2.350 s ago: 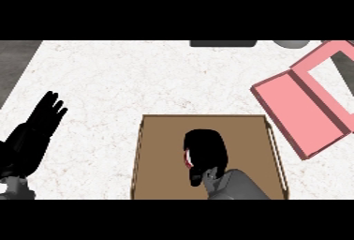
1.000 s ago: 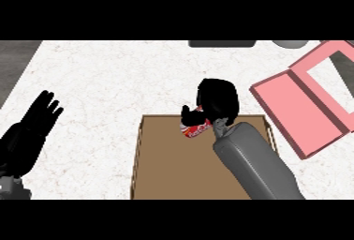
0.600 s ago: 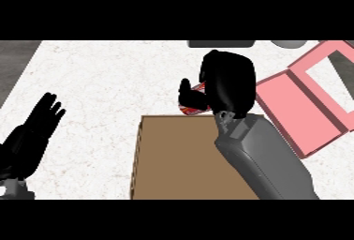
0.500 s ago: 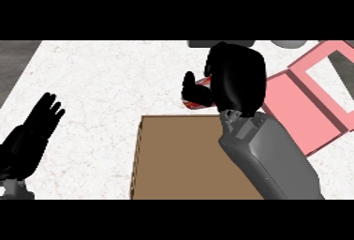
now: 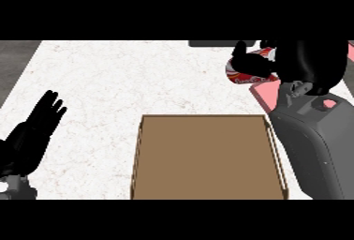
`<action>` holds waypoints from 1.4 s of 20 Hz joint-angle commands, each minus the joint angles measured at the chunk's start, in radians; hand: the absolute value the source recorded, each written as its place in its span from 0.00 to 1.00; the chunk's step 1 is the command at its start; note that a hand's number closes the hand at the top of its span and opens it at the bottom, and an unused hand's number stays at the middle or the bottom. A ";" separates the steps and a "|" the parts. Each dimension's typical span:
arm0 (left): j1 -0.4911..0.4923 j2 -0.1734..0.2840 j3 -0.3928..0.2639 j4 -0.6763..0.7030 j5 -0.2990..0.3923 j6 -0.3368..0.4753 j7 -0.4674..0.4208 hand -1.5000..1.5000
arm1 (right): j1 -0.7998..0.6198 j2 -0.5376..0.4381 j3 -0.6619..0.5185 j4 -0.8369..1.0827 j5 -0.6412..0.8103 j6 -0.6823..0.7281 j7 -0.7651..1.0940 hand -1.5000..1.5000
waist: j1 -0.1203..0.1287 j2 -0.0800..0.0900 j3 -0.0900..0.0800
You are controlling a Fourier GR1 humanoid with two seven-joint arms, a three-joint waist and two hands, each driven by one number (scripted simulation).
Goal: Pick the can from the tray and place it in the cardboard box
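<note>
Holding the can (image 5: 250, 74) in the right hand (image 5: 311, 61), fingers and thumb curled round it, red-and-white label tilted and showing only on the thumb side. Hangs above the counter (image 5: 138, 79), over the corner of the pink cardboard box just beneath the palm, and apart from the brown tray (image 5: 207, 159) lying below and to the thumb side of the hand, back toward the forearm. Nothing visible inside the tray.

To do the carry well, probably best to carry the hand on to the right, away from the brown tray, until the can is over the opening of the pink box, not over its rim. Keep enough height to pass that rim. Bring the can nearer upright before lowering, since tilted it could roll once let go. Lower well inside the walls, then uncurl thumb and fingers and lift straight up.

Left hand (image 5: 31, 136) resting open at the left side, fingers up, clear of the path.
</note>
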 commanded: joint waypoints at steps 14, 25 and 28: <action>0.008 -0.017 0.023 0.001 -0.005 -0.024 0.001 0.50 | 0.125 -0.148 -0.198 0.222 -0.046 -0.180 -0.323 1.00 | 0.006 0.003 0.000; -0.003 0.001 0.048 0.012 0.014 -0.045 0.012 0.50 | 0.234 -0.100 -0.332 0.506 -0.158 -0.286 -0.380 0.00 | 0.007 0.004 0.000; 0.022 -0.036 0.016 -0.027 -0.019 -0.018 0.013 0.50 | 0.284 -0.101 -0.309 0.546 -0.168 -0.299 -0.463 0.00 | 0.007 0.003 0.001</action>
